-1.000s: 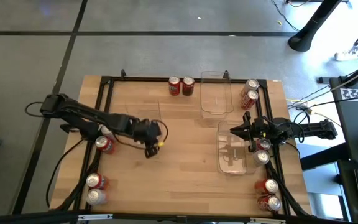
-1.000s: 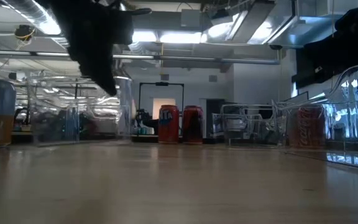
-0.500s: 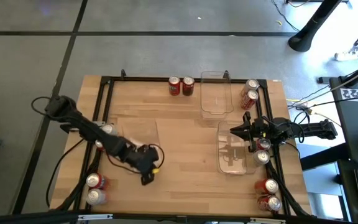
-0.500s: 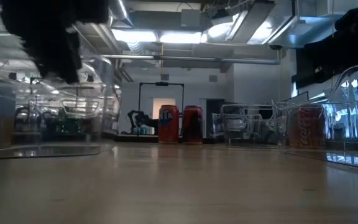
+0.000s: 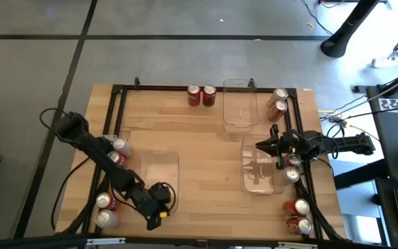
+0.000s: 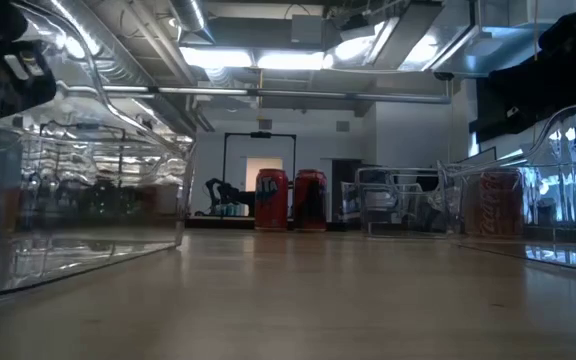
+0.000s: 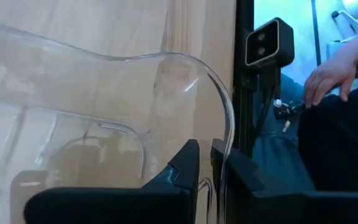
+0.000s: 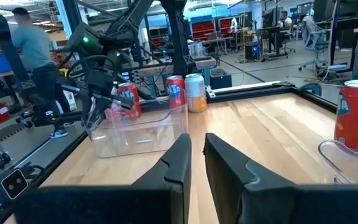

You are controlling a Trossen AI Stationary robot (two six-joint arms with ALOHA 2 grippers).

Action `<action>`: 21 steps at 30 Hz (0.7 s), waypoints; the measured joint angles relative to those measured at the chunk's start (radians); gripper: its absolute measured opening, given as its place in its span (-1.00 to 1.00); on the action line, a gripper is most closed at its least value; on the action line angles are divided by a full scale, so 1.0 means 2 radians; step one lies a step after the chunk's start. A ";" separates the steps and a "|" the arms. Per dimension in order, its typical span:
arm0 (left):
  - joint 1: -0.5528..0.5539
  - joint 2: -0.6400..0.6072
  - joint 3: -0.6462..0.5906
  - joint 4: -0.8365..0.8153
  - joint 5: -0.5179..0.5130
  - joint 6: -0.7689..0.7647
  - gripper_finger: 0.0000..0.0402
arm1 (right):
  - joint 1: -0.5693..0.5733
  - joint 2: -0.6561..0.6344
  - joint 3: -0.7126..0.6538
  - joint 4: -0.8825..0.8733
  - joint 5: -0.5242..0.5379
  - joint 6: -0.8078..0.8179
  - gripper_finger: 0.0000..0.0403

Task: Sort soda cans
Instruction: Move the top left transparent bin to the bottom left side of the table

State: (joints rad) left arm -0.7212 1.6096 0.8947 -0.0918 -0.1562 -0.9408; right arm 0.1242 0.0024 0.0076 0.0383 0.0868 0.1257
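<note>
A clear plastic tray (image 5: 159, 176) lies near the table's near-left corner and fills the left of the low view (image 6: 68, 200). My left gripper (image 5: 163, 202) (image 7: 205, 152) is shut on its near end. Red and silver soda cans stand around the table's edges: two at the far edge (image 5: 194, 95) (image 6: 271, 200), two beside my left arm (image 5: 119, 151), two at the near-left corner (image 5: 105, 209). Others stand along the right edge (image 5: 291, 167). My right gripper (image 5: 260, 146) (image 8: 197, 146) waits slightly open above the right tray (image 5: 261, 173). My left gripper pinches the clear tray's near end wall at its curved rim (image 7: 226, 134), one finger (image 7: 188, 165) inside the tray and the other outside. The fingers come from above, slanting toward the near edge. The tray's bottom lies on the table.
A third clear tray (image 5: 240, 104) lies at the far edge, with two cans (image 5: 278, 102) to its right. More cans stand at the near-right corner (image 5: 298, 216). A black frame (image 5: 116, 104) rims the table. A person's hand (image 7: 334, 68) shows beyond the near edge, by a camera (image 7: 269, 40).
My left gripper has moved toward the table's near edge, staying shut on the clear tray. The tray has slid along the table from the middle-left toward the near-left corner and now looms larger in the low view.
</note>
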 joint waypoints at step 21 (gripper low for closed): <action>0.069 -0.013 -0.002 -0.003 0.097 0.004 -0.20 | 0.000 0.000 0.000 -0.001 0.003 0.000 -0.76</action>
State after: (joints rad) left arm -0.5832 1.5832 0.8917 -0.0974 0.0376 -0.9335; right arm 0.1240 0.0023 0.0076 0.0368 0.0937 0.1256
